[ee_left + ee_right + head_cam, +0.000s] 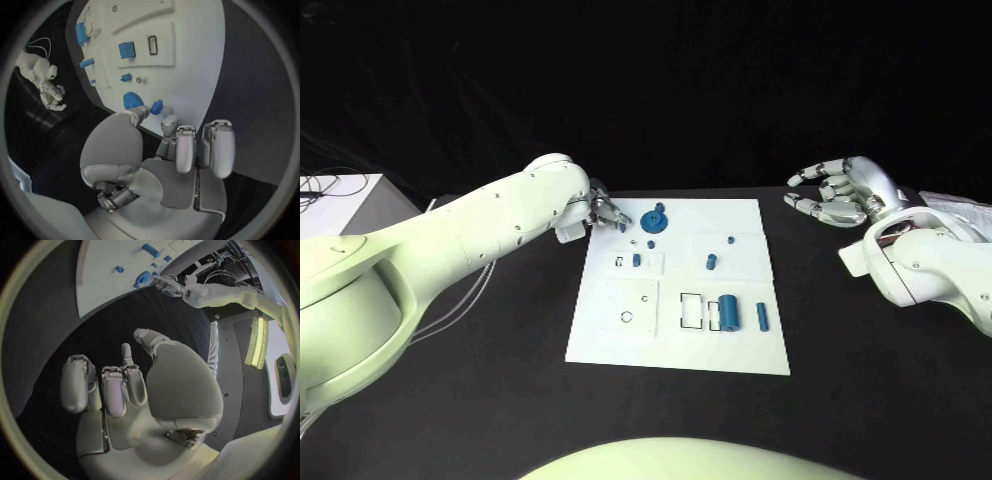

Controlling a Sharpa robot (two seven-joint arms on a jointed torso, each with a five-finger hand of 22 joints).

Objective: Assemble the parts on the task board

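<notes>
The white task board (pixel 678 345) lies in the middle of the black table. On it are a blue round part (pixel 653 221) at the far left, small blue pegs (pixel 711 262) in the middle, and a thick blue cylinder (pixel 728 312) beside a thin pin (pixel 762 316) near the front. My left hand (pixel 606 213) hovers at the board's far left corner, just beside the round part (pixel 131 100). Its thumb and a finger are around a small blue part (pixel 156 106), not yet closed on it. My right hand (pixel 841 192) is raised off to the right of the board, fingers apart and holding nothing.
A white box (pixel 336 200) with cables stands at the table's left edge. Pale sheets (pixel 961 205) lie at the far right. Empty outlined slots (pixel 691 310) mark the board's front half.
</notes>
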